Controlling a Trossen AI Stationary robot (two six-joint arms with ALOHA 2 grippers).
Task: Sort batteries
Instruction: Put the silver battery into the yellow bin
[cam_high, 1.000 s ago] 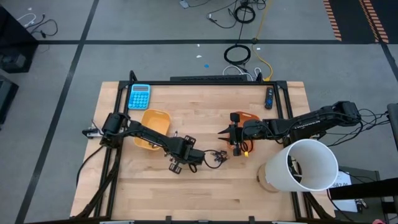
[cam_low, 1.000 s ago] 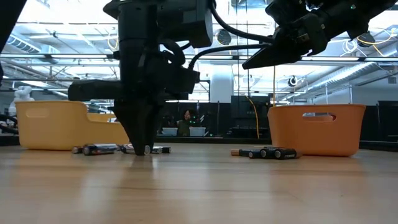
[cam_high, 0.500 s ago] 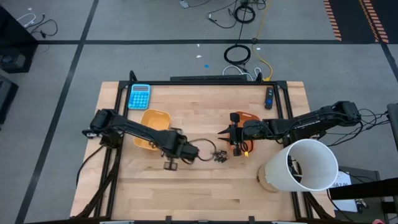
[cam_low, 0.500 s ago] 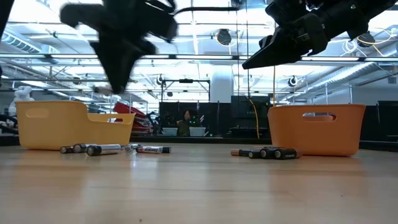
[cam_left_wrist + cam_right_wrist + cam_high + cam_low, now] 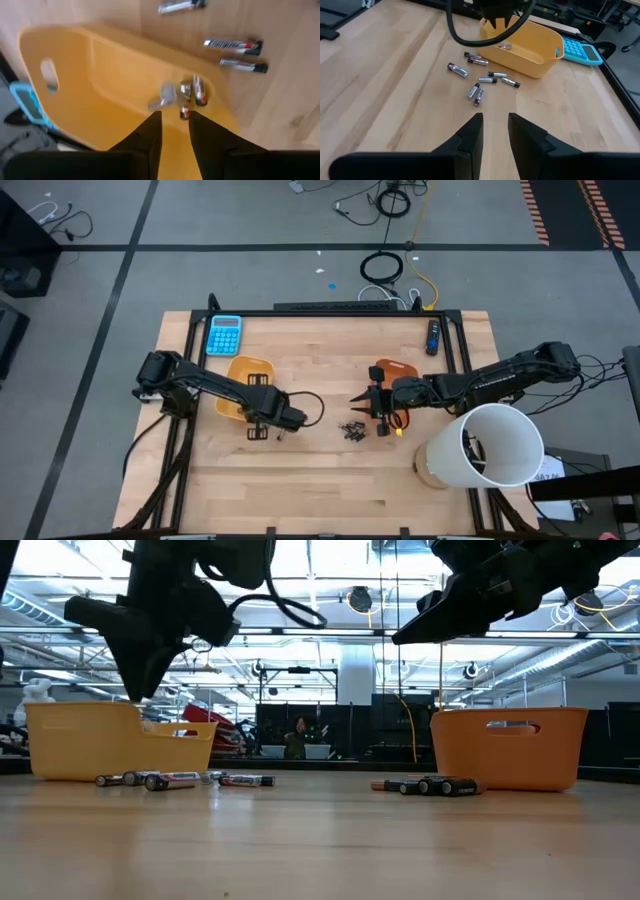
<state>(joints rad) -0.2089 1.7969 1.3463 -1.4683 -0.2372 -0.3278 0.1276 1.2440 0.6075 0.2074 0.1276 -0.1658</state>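
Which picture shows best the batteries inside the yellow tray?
The left wrist view: it looks down into the yellow tray at the batteries lying inside. The right wrist view shows them small and far. The low view's tray wall hides them; the high view's arm covers them.

I'm running this rig in what looks like a robotics lab or open workshop hall. My wooden bench [image 5: 330, 480] stands on a grey floor [image 5: 250, 220] marked with dark tape lines, with loose cables [image 5: 385, 268] coiled on it at about twelve o'clock from the bench. Looking level across the bench, I see exposed ceiling trusses [image 5: 330, 635], bright strip lighting and, far back, a person [image 5: 300, 732] seated among dark equipment.
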